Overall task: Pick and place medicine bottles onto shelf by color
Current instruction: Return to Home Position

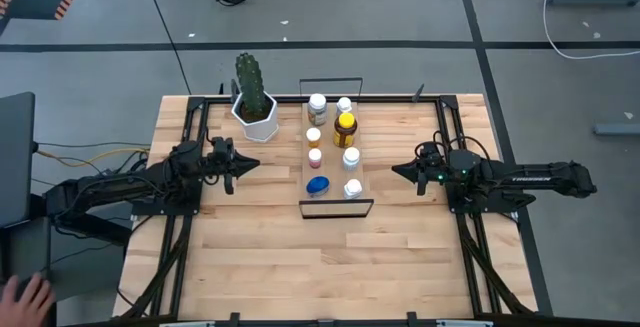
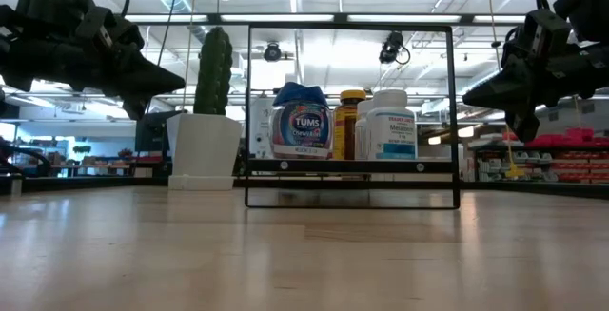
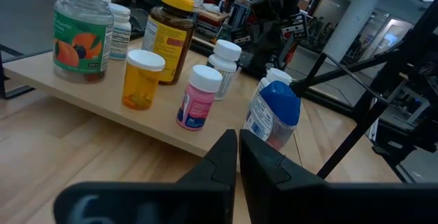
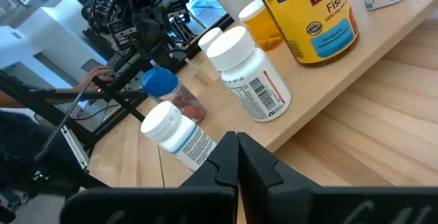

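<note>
Left gripper and right gripper flank the shelf, both pinched closed on nothing; medicine bottles stand on it

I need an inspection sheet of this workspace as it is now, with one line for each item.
Surface: slatted wooden table, no spills seen.
Job's things: eight medicine bottles standing on the shelf; blue-lidded bottle at the end away from the cactus.
Clutter: cactus pot beside the shelf.
Grippers: left hand and right hand shut, empty, one on each side of the shelf.
Cables: loose cables on the floor.
Surroundings: grey floor; person's hand off the table's corner.
</note>
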Controlling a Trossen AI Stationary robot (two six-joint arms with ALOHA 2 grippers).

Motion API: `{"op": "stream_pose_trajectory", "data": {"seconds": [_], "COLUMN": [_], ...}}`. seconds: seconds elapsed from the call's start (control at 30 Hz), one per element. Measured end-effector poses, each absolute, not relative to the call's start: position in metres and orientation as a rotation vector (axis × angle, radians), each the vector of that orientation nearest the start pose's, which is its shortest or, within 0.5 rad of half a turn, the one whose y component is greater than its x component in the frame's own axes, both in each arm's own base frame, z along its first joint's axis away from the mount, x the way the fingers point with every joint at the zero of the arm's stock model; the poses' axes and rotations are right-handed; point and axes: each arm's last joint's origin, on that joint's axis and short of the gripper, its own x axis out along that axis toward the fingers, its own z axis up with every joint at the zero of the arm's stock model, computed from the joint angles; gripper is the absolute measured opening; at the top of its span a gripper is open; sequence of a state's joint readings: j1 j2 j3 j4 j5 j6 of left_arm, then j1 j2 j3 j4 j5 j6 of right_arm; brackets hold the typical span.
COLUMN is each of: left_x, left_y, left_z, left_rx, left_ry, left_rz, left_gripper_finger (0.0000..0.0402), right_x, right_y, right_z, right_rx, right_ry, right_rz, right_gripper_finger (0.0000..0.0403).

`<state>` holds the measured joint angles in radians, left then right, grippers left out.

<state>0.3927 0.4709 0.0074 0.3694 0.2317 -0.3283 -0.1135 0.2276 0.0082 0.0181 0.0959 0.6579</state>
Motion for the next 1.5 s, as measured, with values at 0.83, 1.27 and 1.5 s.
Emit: {"op": "stream_pose_trajectory", "data": {"seconds": [0.83, 1.27, 1.5], "left_x": [0.1191, 0.1191, 0.1191], "left_y": [0.0422, 0.0422, 0.0422], "left_z": [0.1582, 0.1582, 0.1582], "left_rx": [-0.357, -0.356, -0.356], "left_ry": [0.063, 0.063, 0.063], "left_rz": [0.174, 0.174, 0.174], "left_gripper_finger": [0.0026, 0.0028, 0.0027], "right_x": [0.1086, 0.1086, 0.1086], "right_y": [-0.0152, -0.0152, -0.0151], "right_z": [0.1490, 0.1490, 0.1490], "right_rx": [0.655, 0.655, 0.655], "right_ry": [0.126, 0.126, 0.126], "right_rz": [-0.267, -0.268, -0.267], "right_gripper_finger": [0.0006, 0.0006, 0.0006]}}
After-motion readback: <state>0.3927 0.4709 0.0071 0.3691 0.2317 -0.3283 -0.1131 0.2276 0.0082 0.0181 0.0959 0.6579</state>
